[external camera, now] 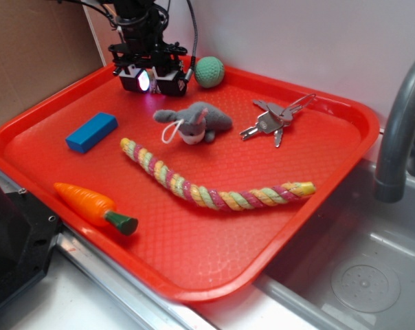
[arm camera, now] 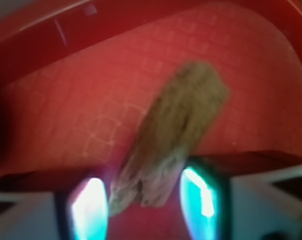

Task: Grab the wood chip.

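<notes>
Gripper low over red tray, near back left corner. Wood chip lies on tray floor there, one end between two fingers. Blurry picture: cannot tell if fingers squeeze chip or just sit beside it. Green ball at back edge, just beside gripper. Blue block near left edge. Toy carrot by front left edge. Gray bunny, keys, rope in middle.
</notes>
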You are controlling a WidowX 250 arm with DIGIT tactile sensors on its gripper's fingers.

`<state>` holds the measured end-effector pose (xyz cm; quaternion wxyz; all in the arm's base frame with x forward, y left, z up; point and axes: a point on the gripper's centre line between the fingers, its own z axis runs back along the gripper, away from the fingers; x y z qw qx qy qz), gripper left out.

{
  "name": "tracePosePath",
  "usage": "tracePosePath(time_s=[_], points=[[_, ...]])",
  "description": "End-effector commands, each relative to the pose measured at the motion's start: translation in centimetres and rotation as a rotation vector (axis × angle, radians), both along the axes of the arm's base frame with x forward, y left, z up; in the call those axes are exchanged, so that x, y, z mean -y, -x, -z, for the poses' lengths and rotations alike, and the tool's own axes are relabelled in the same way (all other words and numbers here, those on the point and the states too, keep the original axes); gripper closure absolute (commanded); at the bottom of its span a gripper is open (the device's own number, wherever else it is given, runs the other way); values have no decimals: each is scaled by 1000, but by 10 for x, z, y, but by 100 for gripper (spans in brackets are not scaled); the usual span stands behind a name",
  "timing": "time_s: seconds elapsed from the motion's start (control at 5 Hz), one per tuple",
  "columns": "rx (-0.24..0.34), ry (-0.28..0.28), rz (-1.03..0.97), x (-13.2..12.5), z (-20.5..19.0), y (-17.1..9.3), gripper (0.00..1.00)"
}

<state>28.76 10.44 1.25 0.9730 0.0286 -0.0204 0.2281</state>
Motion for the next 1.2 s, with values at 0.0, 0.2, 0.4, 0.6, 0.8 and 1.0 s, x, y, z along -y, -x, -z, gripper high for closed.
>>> tracePosePath(time_s=[0.0, 0.2, 0.4, 0.6, 0.8, 1.0], points=[[-28, -6, -12, 3, -55, 38, 100], [49, -9, 47, 34, -103, 71, 100], [150, 5, 168, 66, -145, 102, 100], [186, 22, 229, 75, -159, 107, 100], [174, 5, 177, 62, -141, 108, 0], [174, -38, 101, 35, -109, 84, 0]])
